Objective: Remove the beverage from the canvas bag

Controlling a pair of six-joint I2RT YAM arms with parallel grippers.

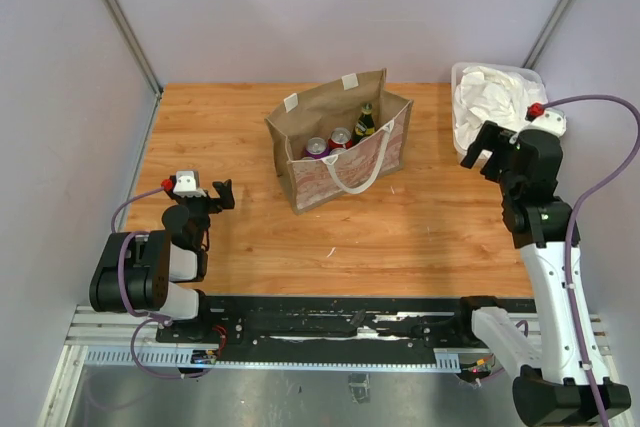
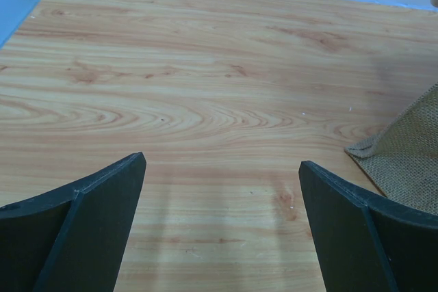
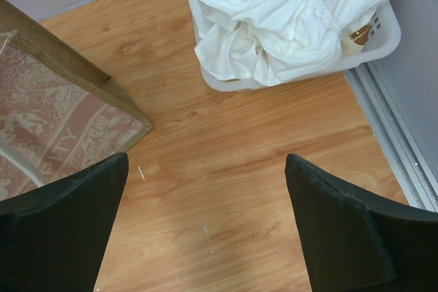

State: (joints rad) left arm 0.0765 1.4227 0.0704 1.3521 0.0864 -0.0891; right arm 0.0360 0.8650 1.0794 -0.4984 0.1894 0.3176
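The tan-brown canvas bag (image 1: 335, 162) stands open at the middle back of the table, with white rope handles and reddish print. Inside it are two cans (image 1: 327, 145) and a dark glass bottle (image 1: 364, 123). A corner of the bag shows in the left wrist view (image 2: 408, 158) and its printed side in the right wrist view (image 3: 48, 124). My left gripper (image 1: 222, 197) is open and empty, low at the left, apart from the bag. My right gripper (image 1: 478, 153) is open and empty, raised to the right of the bag.
A white plastic basket (image 1: 530, 77) of white cloth (image 3: 287, 11) sits at the back right corner, just behind my right gripper. Grey walls enclose the table on the left, back and right.
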